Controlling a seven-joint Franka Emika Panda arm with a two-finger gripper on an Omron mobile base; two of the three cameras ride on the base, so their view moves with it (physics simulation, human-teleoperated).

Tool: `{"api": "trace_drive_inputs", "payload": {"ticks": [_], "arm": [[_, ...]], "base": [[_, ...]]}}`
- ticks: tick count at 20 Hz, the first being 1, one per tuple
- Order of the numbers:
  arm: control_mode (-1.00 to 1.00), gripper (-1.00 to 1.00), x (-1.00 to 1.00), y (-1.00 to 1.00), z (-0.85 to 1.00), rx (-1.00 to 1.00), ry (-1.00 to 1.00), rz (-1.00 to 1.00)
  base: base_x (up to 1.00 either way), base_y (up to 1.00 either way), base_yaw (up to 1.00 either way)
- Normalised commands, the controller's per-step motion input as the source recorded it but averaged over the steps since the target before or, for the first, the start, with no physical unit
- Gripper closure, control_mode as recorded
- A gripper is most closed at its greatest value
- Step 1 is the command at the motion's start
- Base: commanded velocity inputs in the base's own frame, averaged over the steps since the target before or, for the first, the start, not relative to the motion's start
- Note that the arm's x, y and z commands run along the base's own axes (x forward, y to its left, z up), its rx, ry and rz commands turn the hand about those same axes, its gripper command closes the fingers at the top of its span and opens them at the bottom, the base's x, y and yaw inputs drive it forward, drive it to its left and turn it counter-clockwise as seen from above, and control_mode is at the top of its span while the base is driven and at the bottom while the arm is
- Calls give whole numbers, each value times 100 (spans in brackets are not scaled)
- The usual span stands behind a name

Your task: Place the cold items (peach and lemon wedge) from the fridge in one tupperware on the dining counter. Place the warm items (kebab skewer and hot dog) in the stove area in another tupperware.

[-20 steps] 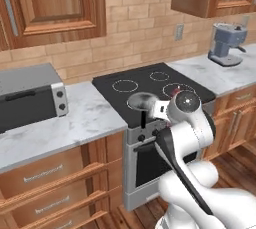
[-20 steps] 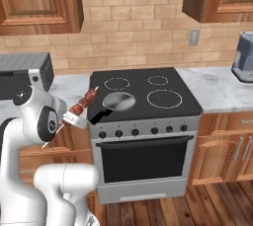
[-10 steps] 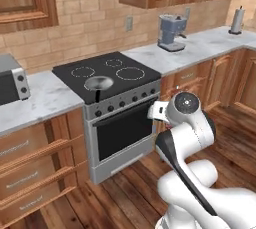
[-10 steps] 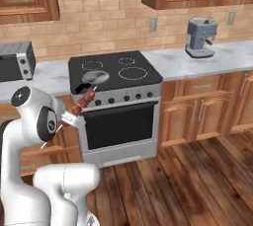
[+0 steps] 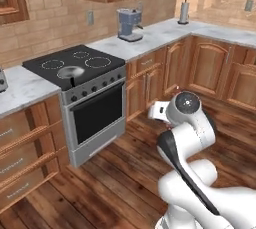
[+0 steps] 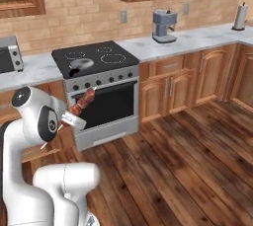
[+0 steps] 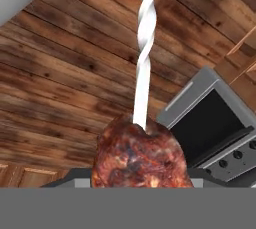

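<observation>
Beside the stove front: kebab skewer in carriage.
End effector (image 6: 73,116) is closed on the kebab skewer (image 6: 82,103), held aloft over the wood floor (image 6: 188,161), judged for transfer clear of the stove (image 6: 96,79). On the cooktop sits a pan (image 6: 81,63); its contents are indiscernible. No tupperware is visible.

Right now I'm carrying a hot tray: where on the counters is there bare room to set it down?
Bare marble lies between the stove and the coffee machine, and from there to the paper towel roll. A smaller patch sits between toaster oven and stove. The cooktop's front left holds a pan.
</observation>
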Motion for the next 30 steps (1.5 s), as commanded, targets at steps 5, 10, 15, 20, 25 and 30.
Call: {"api": "trace_drive_inputs", "payload": {"ticks": [5, 10, 15, 20, 25, 30], "arm": [[100, 100, 0, 0, 0, 0, 0, 0], [100, 100, 0, 0, 0, 0, 0, 0], [100, 100, 0, 0, 0, 0, 0, 0], [100, 100, 0, 0, 0, 0, 0, 0], [100, 100, 0, 0, 0, 0, 0, 0], [100, 100, 0, 0, 0, 0, 0, 0]], "base": [[-100, 84, -23], [-100, 52, -16], [-100, 40, -15], [-100, 0, 1], [-100, 0, 0], [-100, -5, 0]]}}
